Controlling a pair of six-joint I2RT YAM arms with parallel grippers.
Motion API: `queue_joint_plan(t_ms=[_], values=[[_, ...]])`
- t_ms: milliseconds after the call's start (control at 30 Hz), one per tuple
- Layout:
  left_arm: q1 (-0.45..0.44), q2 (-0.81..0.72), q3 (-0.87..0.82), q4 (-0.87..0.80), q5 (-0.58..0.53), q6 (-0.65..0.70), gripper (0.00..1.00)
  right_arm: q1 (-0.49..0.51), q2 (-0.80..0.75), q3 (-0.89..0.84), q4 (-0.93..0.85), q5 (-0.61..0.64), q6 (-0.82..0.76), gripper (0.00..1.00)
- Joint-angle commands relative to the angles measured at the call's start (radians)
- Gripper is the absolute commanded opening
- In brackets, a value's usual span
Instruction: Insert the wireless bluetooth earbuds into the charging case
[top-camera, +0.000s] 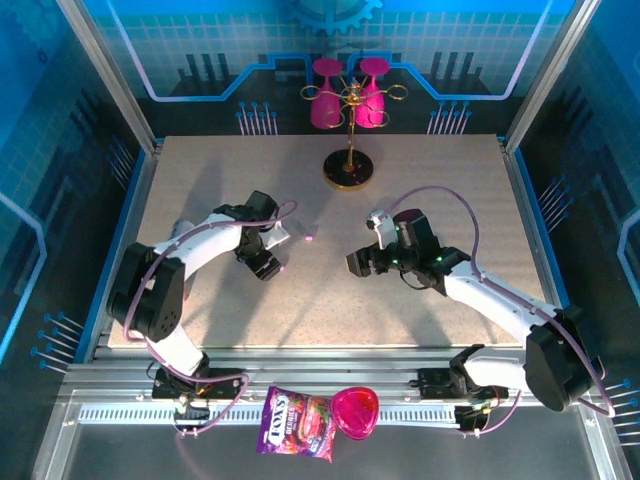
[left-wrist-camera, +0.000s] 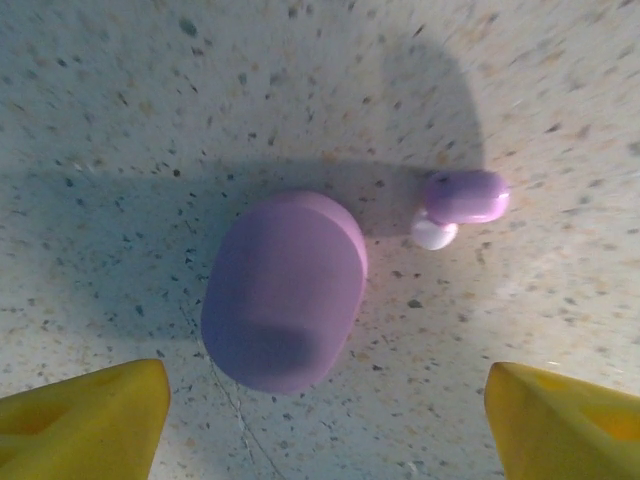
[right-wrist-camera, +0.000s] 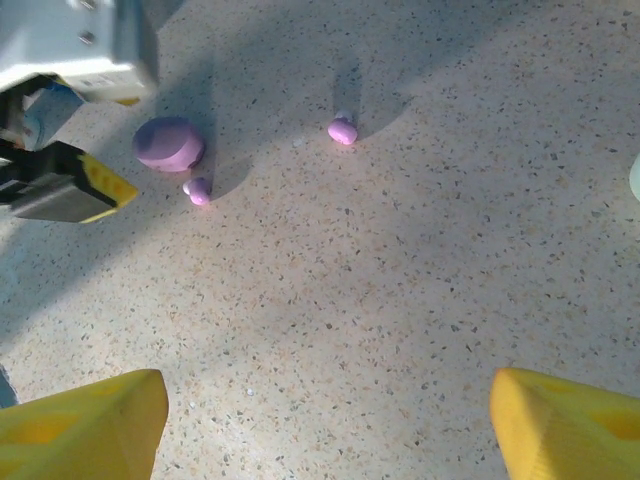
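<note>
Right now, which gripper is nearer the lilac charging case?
Left. The left gripper hangs open right by the lilac charging case; the right gripper, also open, is clearly farther away on the case's other side.

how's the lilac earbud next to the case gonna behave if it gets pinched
The lilac earbud looks smooth and rounded, so it will probably slip from a pinch or roll. Being tiny beside the case, it is likely very light and easily nudged.
</note>
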Motion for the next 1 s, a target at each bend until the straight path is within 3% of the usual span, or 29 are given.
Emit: queue_joint_plan(t_ms=[0,267,567,700,833,967], values=[[0.021,0.036,0.032,-0.017,-0.025,0.032,0.79,0.009,-0.01,0.017,0.024,-0.015,-0.022,0.84],[0.024,0.097,0.036,0.034,-0.001,0.047,0.72,0.009,-0.046,-0.014,0.018,0.0,-0.013,0.84],[0.024,0.106,0.043,0.037,0.004,0.041,0.47,0.009,-0.079,-0.046,0.017,0.006,0.023,0.83],[0.021,0.047,0.033,0.037,0.028,0.026,0.4,0.009,-0.107,-0.047,0.018,-0.023,0.096,0.82],[0.008,-0.073,0.008,0.078,0.089,0.002,0.41,-0.006,-0.136,-0.033,0.003,-0.081,0.216,0.79],[-0.024,-0.224,-0.02,0.153,0.226,0.024,0.41,-0.017,-0.129,0.003,-0.034,-0.183,0.364,0.77]])
